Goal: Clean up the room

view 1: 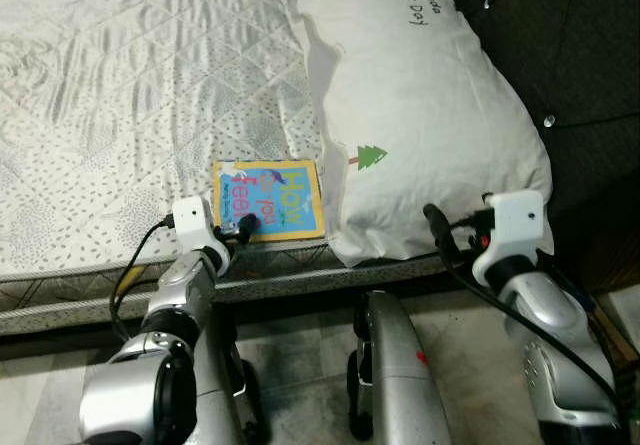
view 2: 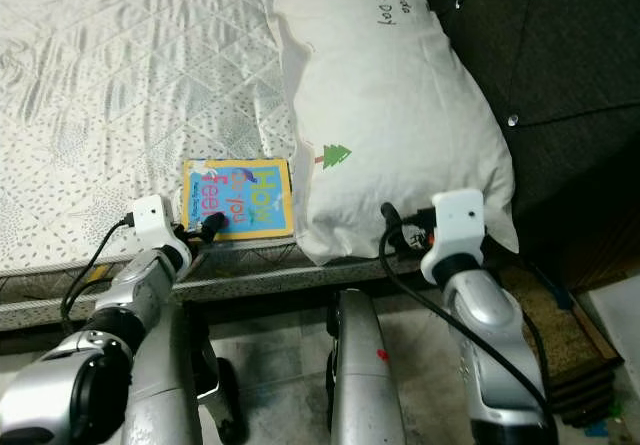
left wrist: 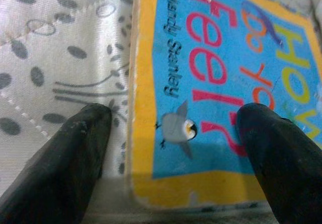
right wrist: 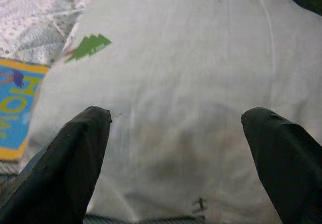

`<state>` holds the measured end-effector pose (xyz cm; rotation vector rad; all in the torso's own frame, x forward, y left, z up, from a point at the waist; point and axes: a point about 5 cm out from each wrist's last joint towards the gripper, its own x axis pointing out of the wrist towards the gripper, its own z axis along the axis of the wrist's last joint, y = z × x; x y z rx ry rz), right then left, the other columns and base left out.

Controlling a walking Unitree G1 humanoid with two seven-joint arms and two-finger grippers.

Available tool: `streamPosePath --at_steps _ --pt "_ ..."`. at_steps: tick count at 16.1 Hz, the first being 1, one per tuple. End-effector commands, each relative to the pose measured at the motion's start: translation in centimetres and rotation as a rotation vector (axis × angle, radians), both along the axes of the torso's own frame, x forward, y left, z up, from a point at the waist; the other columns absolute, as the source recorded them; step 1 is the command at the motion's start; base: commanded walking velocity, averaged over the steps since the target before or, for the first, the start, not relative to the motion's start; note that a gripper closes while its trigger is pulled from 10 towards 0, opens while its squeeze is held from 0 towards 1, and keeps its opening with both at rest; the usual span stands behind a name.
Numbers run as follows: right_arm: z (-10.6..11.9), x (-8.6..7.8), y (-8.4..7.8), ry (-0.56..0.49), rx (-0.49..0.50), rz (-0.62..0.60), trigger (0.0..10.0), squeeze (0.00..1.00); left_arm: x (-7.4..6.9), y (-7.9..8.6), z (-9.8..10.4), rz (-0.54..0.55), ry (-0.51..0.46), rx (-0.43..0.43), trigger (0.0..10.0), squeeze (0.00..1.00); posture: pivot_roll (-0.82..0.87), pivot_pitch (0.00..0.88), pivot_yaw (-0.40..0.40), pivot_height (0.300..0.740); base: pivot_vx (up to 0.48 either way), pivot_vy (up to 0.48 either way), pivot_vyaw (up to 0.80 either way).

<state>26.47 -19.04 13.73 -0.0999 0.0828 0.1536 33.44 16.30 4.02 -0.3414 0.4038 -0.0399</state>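
Left eye view: book point(view 1: 268, 200) lies at frame centre on the bed point(view 1: 120, 95), touching the white pillow point(view 1: 420, 115) at upper right.
Left wrist view: left gripper point(left wrist: 176, 148), jaws open, straddles the book's near corner.
Right wrist view: right gripper point(right wrist: 176, 153), jaws open, faces the pillow.
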Motion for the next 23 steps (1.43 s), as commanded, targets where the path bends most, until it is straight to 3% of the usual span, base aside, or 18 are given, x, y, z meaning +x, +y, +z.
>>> streamPosePath --at_steps 1,5,7,9,12,14,16,19,21,23 --pt "-0.4 0.1 0.2 0.005 0.002 -0.001 10.0 0.00 -0.2 -0.4 -0.2 0.008 -0.001 -0.007 10.0 0.00 -0.19 0.139 -0.041 0.566 0.000 0.000 0.00" --pt "-0.5 2.1 1.5 -0.030 0.037 0.016 10.0 0.00 -0.1 0.4 2.4 0.113 -0.150 0.009 10.0 0.00 -0.14 0.071 -0.021 0.566 0.000 0.000 0.00" --pt "-0.3 3.3 2.4 -0.061 0.066 0.032 10.0 0.00 -1.0 1.2 4.7 0.145 -0.238 0.027 10.0 0.00 -0.09 0.014 -0.011 0.566 0.000 0.000 0.00" --pt "-0.3 4.4 3.2 -0.080 0.085 0.047 10.0 0.00 -1.8 2.6 5.3 0.185 -0.263 0.058 10.0 0.00 -0.05 0.000 0.003 0.566 0.000 0.000 0.00" --pt "-0.9 5.2 3.4 -0.090 0.113 0.037 10.0 0.00 -5.9 4.8 7.0 0.322 -0.318 0.171 10.0 0.00 -0.01 0.000 0.010 0.566 0.000 0.000 0.00" --pt "-1.1 5.5 3.7 -0.079 0.141 0.024 10.0 0.00 -6.9 4.9 7.9 0.356 -0.344 0.181 10.0 0.00 0.01 0.000 -0.001 0.566 0.000 0.000 0.00" --pt "-1.5 5.9 4.7 -0.065 0.146 0.042 10.0 0.00 -8.0 4.3 9.2 0.354 -0.385 0.248 10.0 0.00 0.03 0.000 -0.035 0.566 0.000 0.000 0.00" --pt "-1.4 6.0 5.5 -0.082 0.197 0.074 10.0 0.00 -8.4 3.5 10.4 0.373 -0.399 0.243 10.0 0.00 0.04 0.000 -0.045 0.580 0.000 0.000 0.00" --pt "-0.9 6.8 5.9 -0.099 0.203 0.079 10.0 0.00 -7.8 3.1 11.1 0.339 -0.422 0.251 10.0 0.00 0.04 0.000 -0.050 0.599 0.000 0.000 0.00" --pt "-0.4 7.4 5.8 -0.120 0.201 0.079 10.0 0.00 -7.1 3.1 10.3 0.319 -0.395 0.287 10.0 0.00 0.04 0.000 -0.052 0.633 0.000 0.000 0.00"
